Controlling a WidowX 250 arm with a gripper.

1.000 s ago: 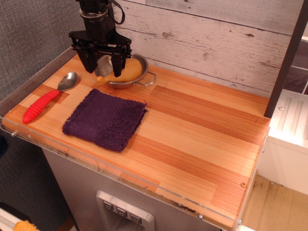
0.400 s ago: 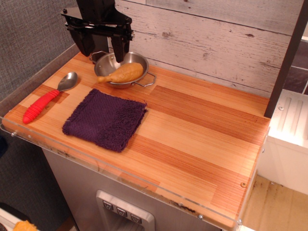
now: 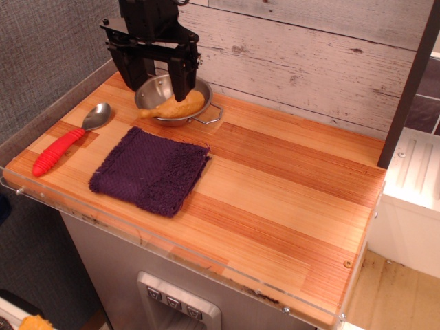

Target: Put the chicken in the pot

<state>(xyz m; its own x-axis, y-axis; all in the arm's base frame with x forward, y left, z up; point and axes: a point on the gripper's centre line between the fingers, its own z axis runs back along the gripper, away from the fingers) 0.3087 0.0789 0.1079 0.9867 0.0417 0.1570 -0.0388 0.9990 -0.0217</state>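
Observation:
The chicken (image 3: 175,107), a glossy golden-tan toy drumstick, lies in the pot (image 3: 155,93), a small shiny steel bowl with a wire loop handle at the back left of the wooden counter. Its bone end rests over the pot's front left rim. My gripper (image 3: 159,81) hangs open and empty just above the pot, one black finger on each side of its opening; the right finger covers part of the drumstick's plump end.
A purple knitted cloth (image 3: 151,169) lies in front of the pot. A spoon (image 3: 69,139) with a red handle lies at the left edge. A whitewashed plank wall (image 3: 302,55) stands behind the counter (image 3: 295,199); a dark post (image 3: 411,82) stands at the right.
The gripper let go of the chicken, which now lies in the pot. It rose off the pot, then shifted slightly right and a little lower, staying open.

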